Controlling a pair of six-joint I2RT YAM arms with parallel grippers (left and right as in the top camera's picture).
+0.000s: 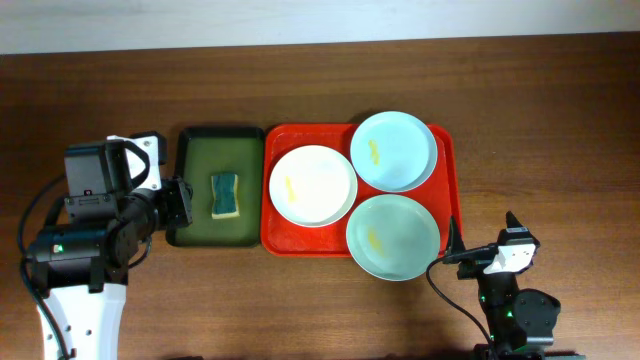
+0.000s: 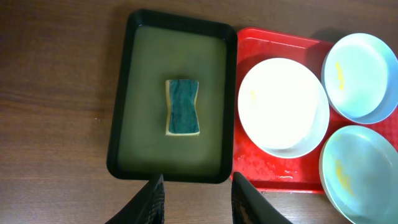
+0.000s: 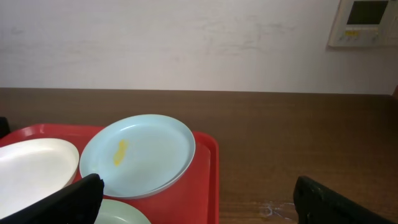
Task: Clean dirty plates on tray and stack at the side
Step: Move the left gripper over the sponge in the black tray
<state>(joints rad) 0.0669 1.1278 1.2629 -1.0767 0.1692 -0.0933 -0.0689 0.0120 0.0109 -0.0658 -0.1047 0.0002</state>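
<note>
Three plates lie on the red-orange tray (image 1: pixel 300 240): a white plate (image 1: pixel 313 185) at its left, a pale blue plate (image 1: pixel 393 150) at the far right and a pale green plate (image 1: pixel 393 237) at the near right. Each carries a small yellow smear. My left gripper (image 2: pixel 198 180) hovers over bare table at the near edge of the dark green tray (image 2: pixel 143 74), its fingers apart with nothing between them. Near the red tray's front right corner, my right gripper (image 3: pixel 198 186) stands wide open and empty, facing the pale blue plate (image 3: pixel 140 155).
A blue-topped yellow sponge (image 1: pixel 226 195) lies in the middle of the dark green tray (image 1: pixel 200 160), which sits right beside the red tray's left side. Bare wooden table surrounds both trays. A white wall rises behind the table's far edge.
</note>
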